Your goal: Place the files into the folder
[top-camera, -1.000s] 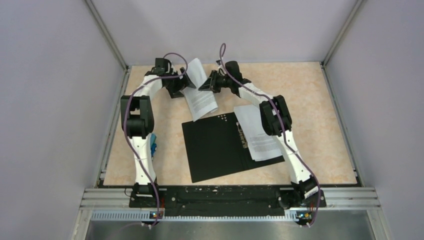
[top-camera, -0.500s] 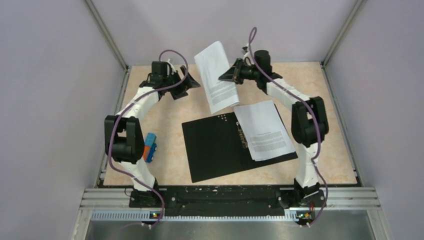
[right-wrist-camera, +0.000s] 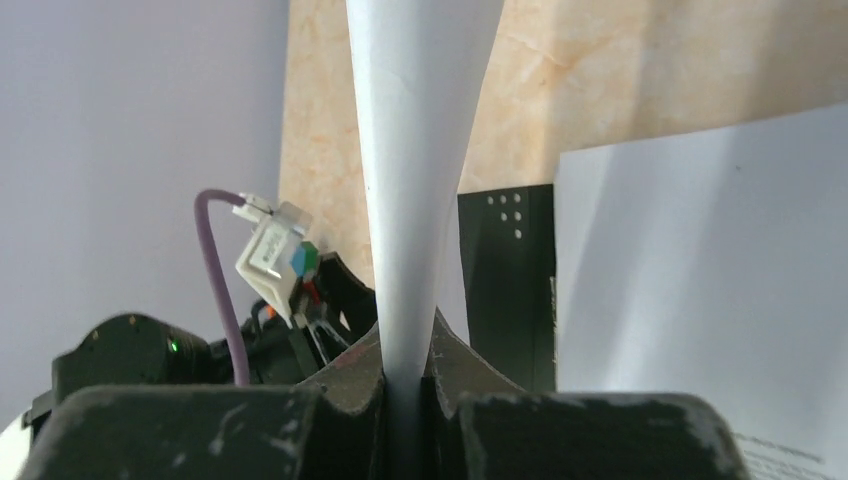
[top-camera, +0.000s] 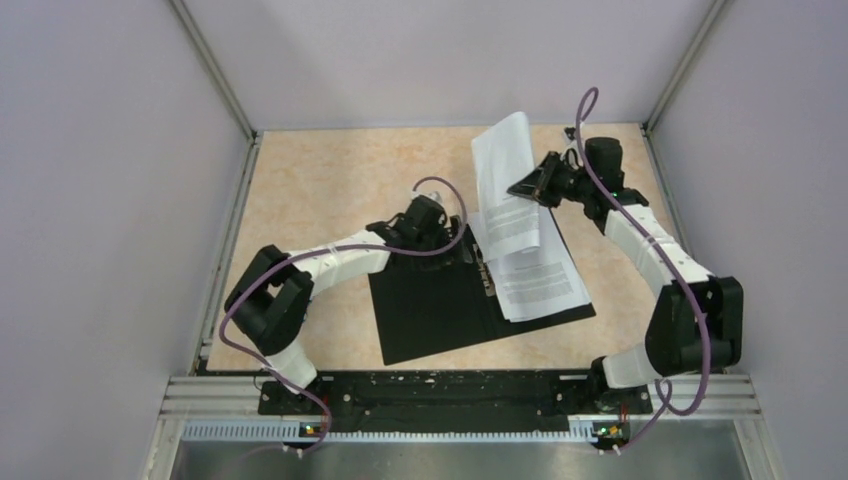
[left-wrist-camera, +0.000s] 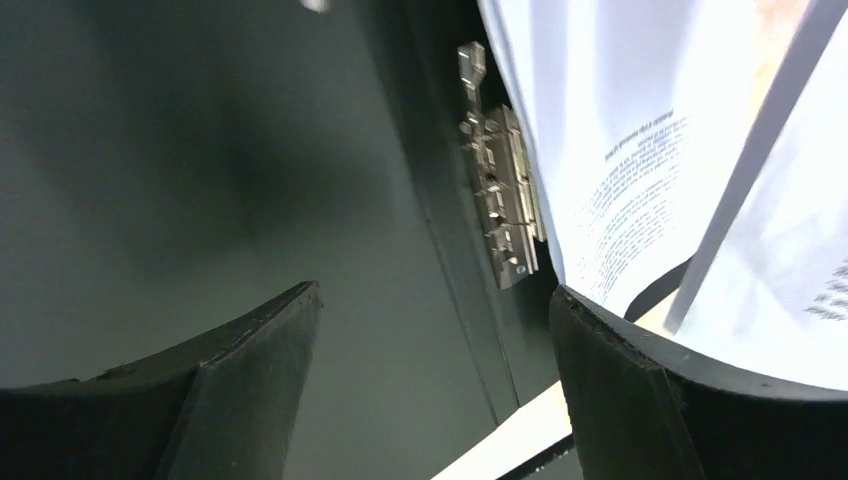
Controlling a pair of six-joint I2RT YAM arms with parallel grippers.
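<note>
Folder (top-camera: 430,310) open at near edge of bench (top-camera: 320,180), one sheet (top-camera: 545,285) on its right half. Second sheet (top-camera: 500,160), toward far right corner, pinched edge-on by right gripper (top-camera: 527,187): light, floppy, likely sags unless gripped at an edge. Left gripper (left-wrist-camera: 430,300) spread, empty, over folder clip (left-wrist-camera: 500,200).

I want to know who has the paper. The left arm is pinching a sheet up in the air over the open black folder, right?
No, the right gripper is pinching that sheet over the open black folder; the right wrist view shows it. The left gripper is open and empty.
</note>
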